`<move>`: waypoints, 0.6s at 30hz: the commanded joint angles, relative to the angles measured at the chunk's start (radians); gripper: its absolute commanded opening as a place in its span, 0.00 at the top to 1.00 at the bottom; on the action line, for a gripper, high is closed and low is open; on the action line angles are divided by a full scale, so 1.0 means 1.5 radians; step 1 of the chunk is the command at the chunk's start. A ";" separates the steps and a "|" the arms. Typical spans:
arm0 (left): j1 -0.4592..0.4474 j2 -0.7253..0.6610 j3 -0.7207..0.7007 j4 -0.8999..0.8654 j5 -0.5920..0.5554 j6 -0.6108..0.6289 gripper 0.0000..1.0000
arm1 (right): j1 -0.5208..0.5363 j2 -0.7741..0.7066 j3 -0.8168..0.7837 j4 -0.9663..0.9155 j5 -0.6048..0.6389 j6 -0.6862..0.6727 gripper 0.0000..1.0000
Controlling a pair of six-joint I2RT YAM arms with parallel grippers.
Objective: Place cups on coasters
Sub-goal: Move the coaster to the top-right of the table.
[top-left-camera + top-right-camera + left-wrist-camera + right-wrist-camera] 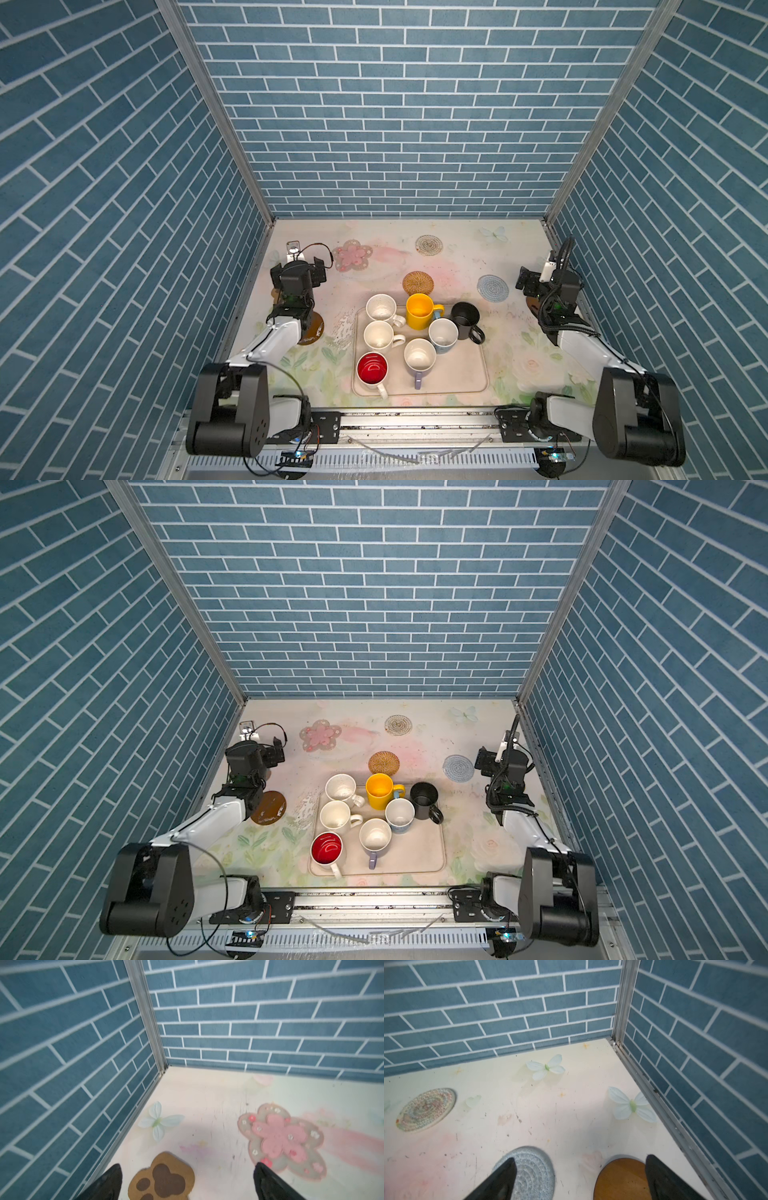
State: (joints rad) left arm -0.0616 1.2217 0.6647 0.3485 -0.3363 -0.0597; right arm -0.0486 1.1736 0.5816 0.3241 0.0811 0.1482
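Several cups stand upright, crowded on the cream tray (465, 374): two cream-white (381, 308), yellow (419, 311), black (465, 316), light blue (443, 334), lavender (419, 356) and red-inside (372, 370). All coasters are bare: pink flower (352, 255), rattan round (418, 282), pale woven rounds (429, 244) (493, 287), and a brown disc (313, 330) beside the left arm. My left gripper (187, 1167) is open over the tan paw coaster (164, 1178). My right gripper (581, 1158) is open between the blue-grey round (533, 1169) and a brown disc (620, 1180).
Blue brick walls close the table on the left, back and right. Both grippers hover near the side walls, the left (307, 268) at the back left and the right (525, 280) at the right edge. Flat butterfly prints (546, 1067) decorate the tabletop.
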 commanded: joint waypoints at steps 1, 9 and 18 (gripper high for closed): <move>0.000 -0.047 0.052 -0.176 -0.008 -0.056 0.01 | 0.001 -0.047 0.088 -0.201 0.016 0.054 0.07; -0.012 -0.104 0.220 -0.444 0.068 -0.080 0.01 | 0.010 -0.113 0.170 -0.391 -0.046 0.135 0.16; -0.044 -0.034 0.335 -0.624 0.115 -0.112 0.01 | 0.028 -0.012 0.262 -0.525 -0.109 0.166 0.27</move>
State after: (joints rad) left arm -0.1009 1.1278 1.1328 -0.4202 -0.2031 -0.2024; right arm -0.0128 1.1233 0.9127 -0.3515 -0.0280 0.3450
